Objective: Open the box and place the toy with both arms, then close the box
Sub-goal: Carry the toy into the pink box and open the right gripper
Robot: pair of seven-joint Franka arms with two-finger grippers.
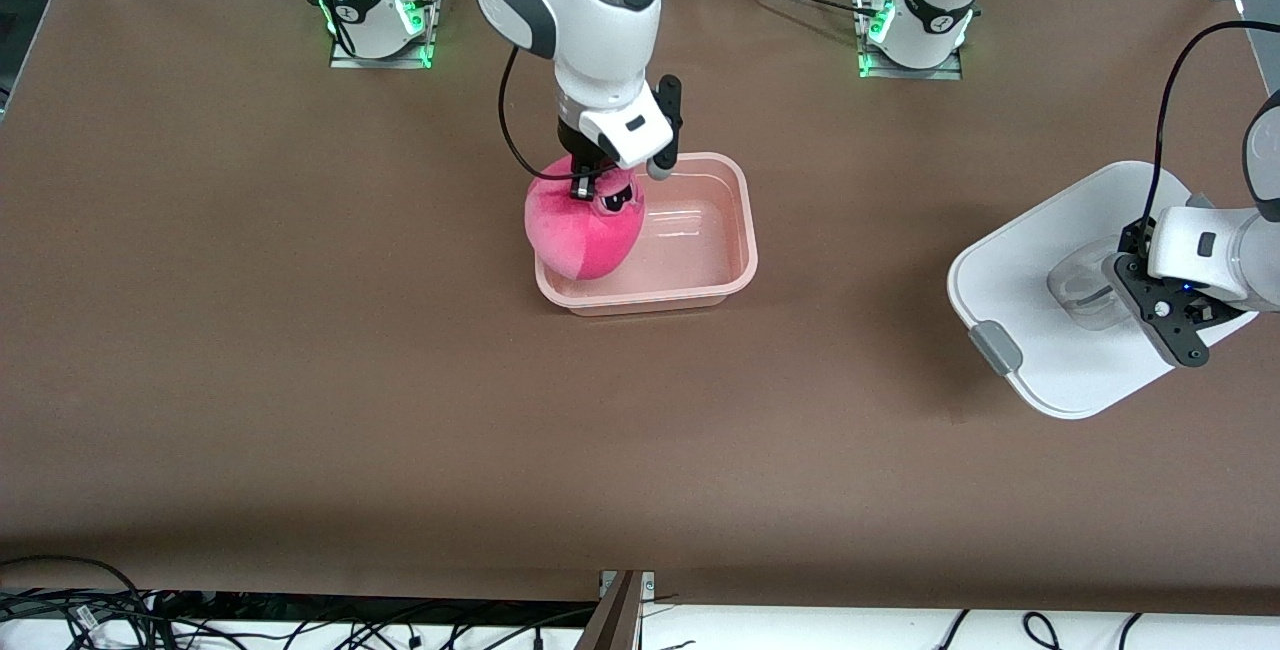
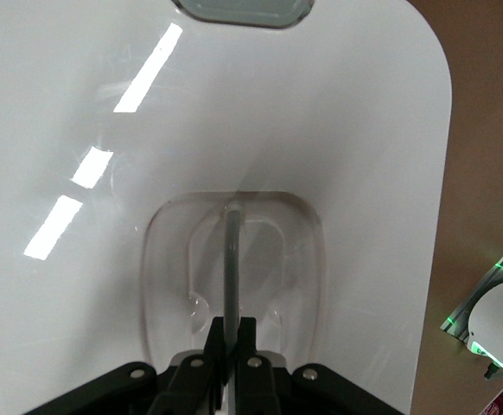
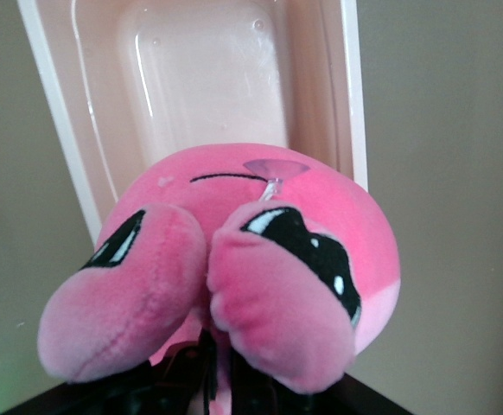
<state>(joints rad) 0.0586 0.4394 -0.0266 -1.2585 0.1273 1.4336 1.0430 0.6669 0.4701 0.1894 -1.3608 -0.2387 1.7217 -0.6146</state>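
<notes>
While the lid [image 1: 1040,270] was held apart, the toy [image 1: 583,230] hung over the box [image 1: 735,230].
Right pincer [image 1: 581,185] pinched the toy; left pincer [image 2: 230,341] was clamped on the lid's handle [image 2: 232,259], above the counter [image 1: 300,330].

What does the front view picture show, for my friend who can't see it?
The right gripper holds the pink toy over one end of the open box on a brown table. Toward the left arm's end, the left gripper grips the white lid by its clear handle.
</notes>
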